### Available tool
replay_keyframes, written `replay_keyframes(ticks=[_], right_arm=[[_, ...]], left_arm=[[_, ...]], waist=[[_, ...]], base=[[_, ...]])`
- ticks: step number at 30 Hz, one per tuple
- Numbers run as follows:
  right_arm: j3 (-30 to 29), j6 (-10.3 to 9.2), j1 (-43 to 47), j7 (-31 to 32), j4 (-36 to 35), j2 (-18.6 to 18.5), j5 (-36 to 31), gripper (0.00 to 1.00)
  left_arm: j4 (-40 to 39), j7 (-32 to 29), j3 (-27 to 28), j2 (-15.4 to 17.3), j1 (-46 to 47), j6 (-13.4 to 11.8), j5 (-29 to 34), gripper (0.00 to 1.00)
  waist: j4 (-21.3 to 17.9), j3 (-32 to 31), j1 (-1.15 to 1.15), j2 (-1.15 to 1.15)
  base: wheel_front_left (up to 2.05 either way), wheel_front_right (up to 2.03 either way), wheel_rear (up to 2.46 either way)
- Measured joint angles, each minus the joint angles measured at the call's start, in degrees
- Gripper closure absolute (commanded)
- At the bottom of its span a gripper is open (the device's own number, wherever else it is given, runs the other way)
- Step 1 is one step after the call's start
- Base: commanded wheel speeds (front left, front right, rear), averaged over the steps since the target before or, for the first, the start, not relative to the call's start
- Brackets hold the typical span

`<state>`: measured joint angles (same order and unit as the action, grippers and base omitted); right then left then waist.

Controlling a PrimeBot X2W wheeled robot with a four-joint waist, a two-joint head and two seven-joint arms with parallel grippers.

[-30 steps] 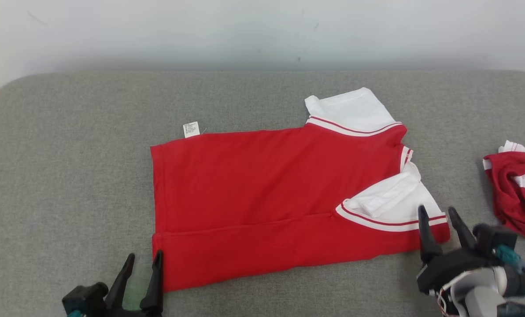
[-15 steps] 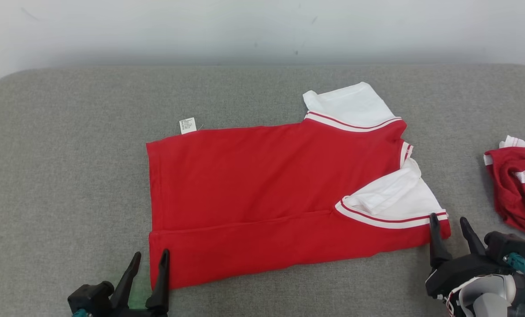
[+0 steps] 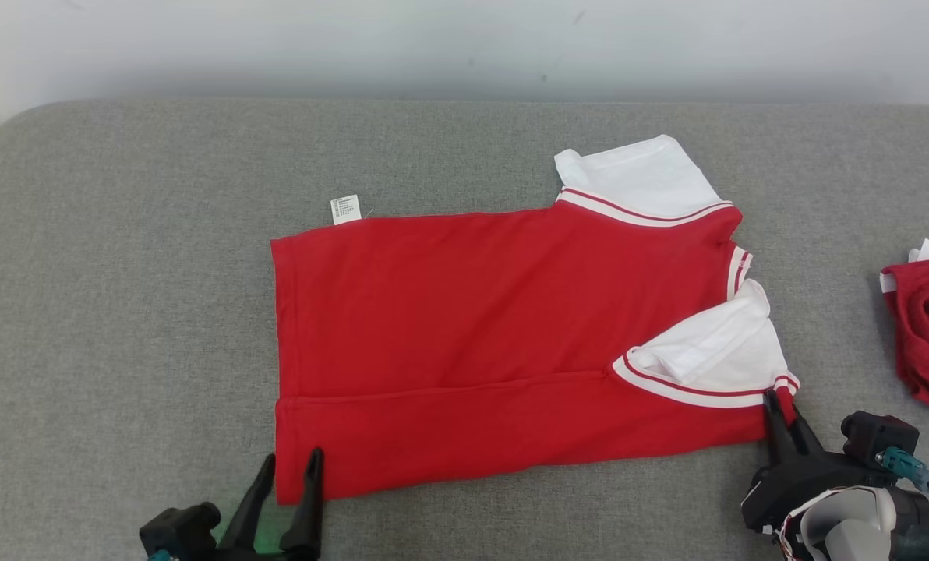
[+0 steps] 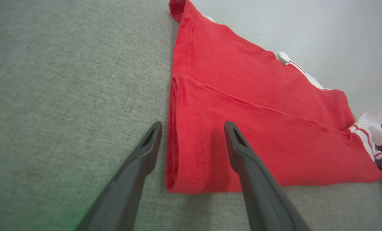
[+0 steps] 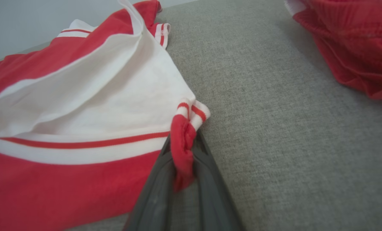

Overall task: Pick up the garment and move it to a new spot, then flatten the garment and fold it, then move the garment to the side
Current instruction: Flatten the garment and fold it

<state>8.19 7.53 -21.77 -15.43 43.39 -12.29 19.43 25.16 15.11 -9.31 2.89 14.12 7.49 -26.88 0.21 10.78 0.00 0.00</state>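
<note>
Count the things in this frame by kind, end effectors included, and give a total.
Garments: 2, the flat shirt and the crumpled garment at the right edge.
End effectors: 2, the left end effector open astride the shirt's hem corner, the right end effector shut on its sleeve-side corner.
Total: 4.
</note>
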Motion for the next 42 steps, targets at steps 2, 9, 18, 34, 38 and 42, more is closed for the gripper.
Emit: replay_keyframes(ticks=[2, 9, 18, 34, 38, 42], right_arm=[[0.5, 0.02, -0.1, 0.0, 0.1, -0.2, 0.5, 1.00], [2.7, 0.01, -0.7, 0.0, 0.0, -0.5, 1.9, 1.00], [4.4, 0.01, -0.7, 0.1, 0.1, -1.1, 3.8, 1.00], [6.0, 0.00, 0.2, 0.3, 0.4, -1.3, 4.9, 1.00], [7.5, 0.00, 1.6, 0.3, 0.6, -1.4, 5.3, 1.00], [10.9, 0.00, 3.9, 0.3, 0.6, -1.7, 6.3, 1.00]], left_arm=[[1.0, 0.0, -1.1, -0.2, 0.0, 0.0, -2.1, 0.00], [5.1, 0.3, -2.0, 0.0, 1.3, 0.0, -5.2, 0.00], [7.2, 0.6, -7.7, 0.4, 2.2, 0.0, -10.6, 0.00], [10.2, 0.4, -12.5, 0.4, 2.5, 0.0, -16.4, 1.00], [11.1, 0.2, -11.1, 0.7, 1.3, 0.0, -15.3, 1.00], [12.4, 0.2, -10.1, 1.5, -0.4, 0.1, -13.7, 1.00]], waist=[[-0.1, 0.1, 0.00, 0.00], [-0.9, 0.3, 0.00, 0.00], [-1.4, -0.5, 0.00, 0.00], [-1.7, -2.5, 0.00, 0.01], [-1.8, -4.0, 0.00, 0.01], [-2.1, -6.1, 0.00, 0.01]], base=[[0.00, 0.00, 0.00], [0.00, 0.00, 0.00], [0.00, 0.00, 0.00], [0.00, 0.00, 0.00], [0.00, 0.00, 0.00], [0.00, 0.00, 0.00]])
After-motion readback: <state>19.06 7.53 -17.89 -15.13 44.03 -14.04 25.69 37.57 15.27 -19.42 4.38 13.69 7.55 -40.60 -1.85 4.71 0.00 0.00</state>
